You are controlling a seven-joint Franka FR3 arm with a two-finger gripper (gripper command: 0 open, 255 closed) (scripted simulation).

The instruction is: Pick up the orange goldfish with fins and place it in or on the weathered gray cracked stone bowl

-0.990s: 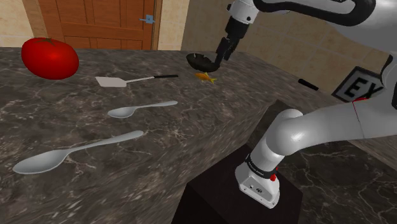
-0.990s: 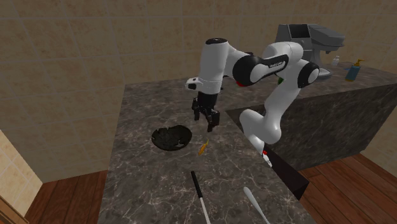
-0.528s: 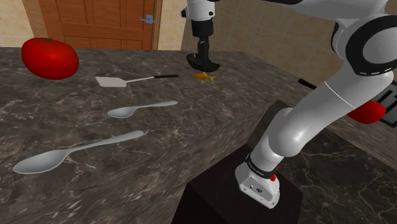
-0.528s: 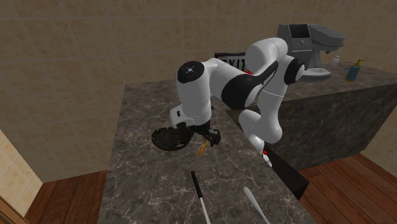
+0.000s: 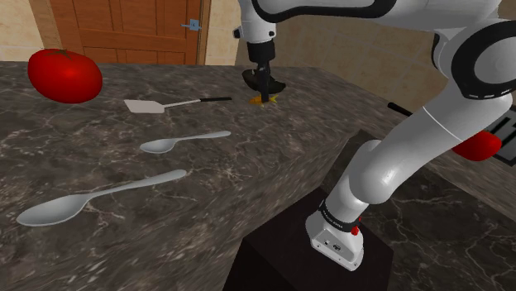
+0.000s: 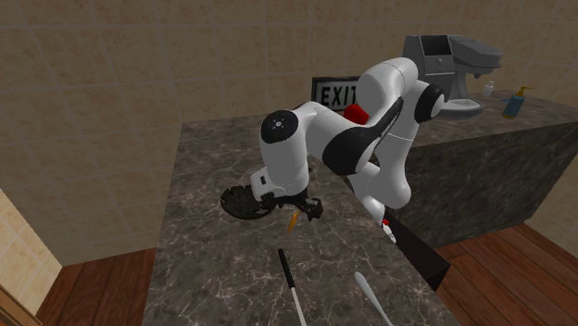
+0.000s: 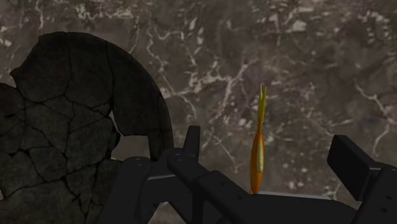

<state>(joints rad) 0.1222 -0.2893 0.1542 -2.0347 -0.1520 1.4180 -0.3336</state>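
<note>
We see a dark veined marble tabletop (image 5: 248,165), tan tiled walls (image 6: 139,65) around it, a brown wooden door (image 5: 124,29) on the far side, and reddish wood flooring (image 6: 93,287).

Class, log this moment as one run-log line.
phase: pre-grasp | gripper: open, astride goldfish, not touching | goldfish: on counter | bowl: beside it, apart

gripper (image 5: 265,88): lowered from mid-air to just above counter (image 5: 248,174) | spread fingers (image 7: 191,139) now straddle goldfish (image 7: 257,159)

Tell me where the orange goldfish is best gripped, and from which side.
Grip the goldfish at its thicker body, not its thin forked tail, coming from above. It lies narrow on the counter, so the gripper closing across its sides seems safest.
</note>
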